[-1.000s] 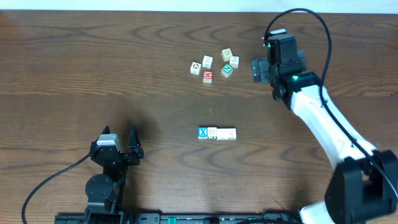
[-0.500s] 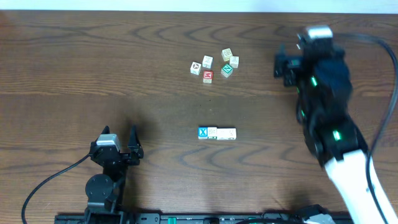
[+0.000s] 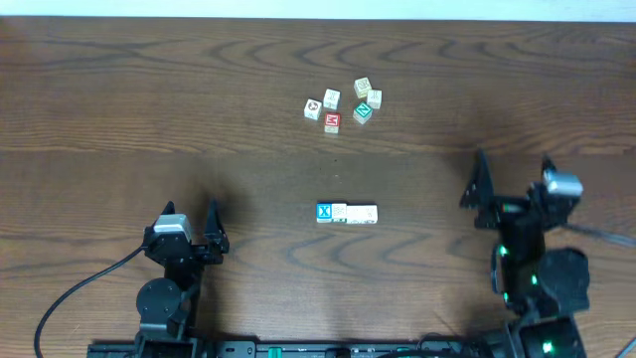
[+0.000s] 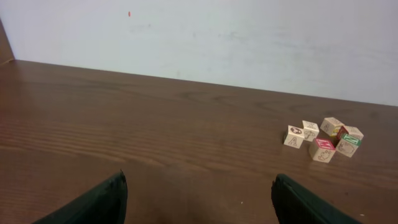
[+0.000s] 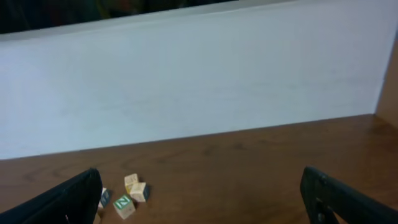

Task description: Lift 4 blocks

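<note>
A row of blocks (image 3: 347, 213) lies at the table's middle, touching side by side: a bright blue one with a white X (image 3: 324, 211) at the left end and cream ones (image 3: 362, 213) to its right. My left gripper (image 3: 191, 211) rests near the front left, open and empty, well left of the row. The right gripper (image 3: 513, 165) stands at the front right, open and empty, well right of the row. Neither wrist view shows the row. Both wrist views show wide-apart fingers (image 4: 99, 202) (image 5: 339, 196) holding nothing, with a few far cubes showing between the right one's.
A loose cluster of several cubes (image 3: 343, 102) sits toward the back, among them a red-faced one (image 3: 331, 121) and a green-faced one (image 3: 363, 111). The same cluster (image 4: 323, 138) shows in the left wrist view, and part of the cluster (image 5: 127, 194) in the right wrist view. A pale wall lies beyond the far edge.
The right arm has swung back from beside the far cluster to the front right of the table, its gripper still open. The left arm and all blocks have not moved.
</note>
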Controlling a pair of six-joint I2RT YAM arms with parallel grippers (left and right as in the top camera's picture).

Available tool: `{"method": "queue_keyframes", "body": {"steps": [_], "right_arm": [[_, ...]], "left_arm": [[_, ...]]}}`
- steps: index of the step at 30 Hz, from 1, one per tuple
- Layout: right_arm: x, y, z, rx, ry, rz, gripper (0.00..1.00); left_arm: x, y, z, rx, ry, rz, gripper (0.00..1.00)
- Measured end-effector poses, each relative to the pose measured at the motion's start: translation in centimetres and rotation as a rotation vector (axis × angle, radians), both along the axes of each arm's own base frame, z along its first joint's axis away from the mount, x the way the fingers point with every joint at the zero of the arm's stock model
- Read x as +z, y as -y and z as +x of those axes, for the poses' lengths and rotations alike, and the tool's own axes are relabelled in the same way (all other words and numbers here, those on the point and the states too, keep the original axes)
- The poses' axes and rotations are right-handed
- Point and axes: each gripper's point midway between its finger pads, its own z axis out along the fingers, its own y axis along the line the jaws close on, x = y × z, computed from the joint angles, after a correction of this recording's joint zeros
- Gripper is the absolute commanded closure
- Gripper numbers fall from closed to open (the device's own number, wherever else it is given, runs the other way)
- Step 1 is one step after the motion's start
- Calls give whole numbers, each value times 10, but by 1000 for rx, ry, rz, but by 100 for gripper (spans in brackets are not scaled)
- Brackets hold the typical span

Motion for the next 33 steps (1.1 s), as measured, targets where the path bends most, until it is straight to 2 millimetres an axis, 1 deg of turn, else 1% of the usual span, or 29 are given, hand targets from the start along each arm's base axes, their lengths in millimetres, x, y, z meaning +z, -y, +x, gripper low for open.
{"method": "queue_keyframes", "body": {"steps": [3,5,7,10,13,17,19,25,28,31,33], "right_arm": [[-16,5,-11,-5,23,16,1],[-30,7,-17,-8,30,22,1],[-39,8,-20,-9,42,24,1],[-51,10,-25,-10,62,29,1],[-58,10,-28,-7,77,31,1],[-69,11,-27,-11,71,29,1],[-76,15,-26,-27,55,27,1],[-87,26,-25,-67,19,21,1],[-100,28,-24,-71,-14,19,1],[-120,27,-22,-65,-68,16,1],[-122,26,-22,-62,-71,14,1]], "left_arm": [[0,0,0,0,0,0,25],[0,0,0,0,0,0,25],[0,0,0,0,0,0,25],[0,0,0,0,0,0,25],[0,0,0,0,0,0,25],[0,0,0,0,0,0,25],[0,0,0,0,0,0,25],[0,0,0,0,0,0,25],[0,0,0,0,0,0,25],[0,0,0,0,0,0,25],[0,0,0,0,-1,0,25]]}}
